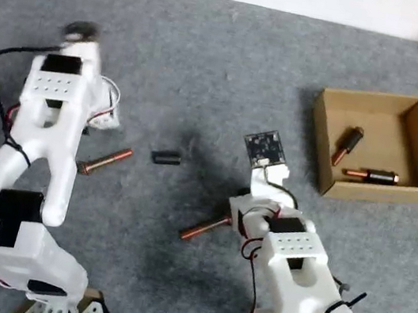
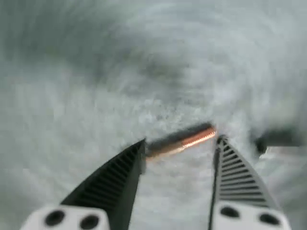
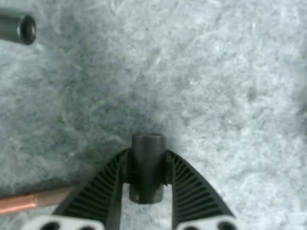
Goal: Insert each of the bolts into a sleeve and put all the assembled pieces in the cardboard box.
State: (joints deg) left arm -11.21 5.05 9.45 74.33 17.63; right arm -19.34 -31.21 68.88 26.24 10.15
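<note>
Grey felt [image 3: 230, 72]: sleeve [image 3: 147, 177] in rt tool [image 3: 147, 154]

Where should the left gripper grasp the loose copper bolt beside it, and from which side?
Probably mid-shaft, from above, closing across its length: the bolt lies flat on the mat, a thin rod, and the open left gripper hangs over it.

Each bolt [image 1: 106, 161] copper, each sleeve [image 1: 166, 157] black, cardboard box [image 1: 384, 191] brown, arms [image 1: 39, 140] white, carpet [image 1: 209, 60] mottled grey.

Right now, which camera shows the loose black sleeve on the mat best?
The high view: the whole sleeve lies bare on the mat. The right wrist view catches just its open end, cut off. The left wrist view has a dark shape that may be it.
</note>
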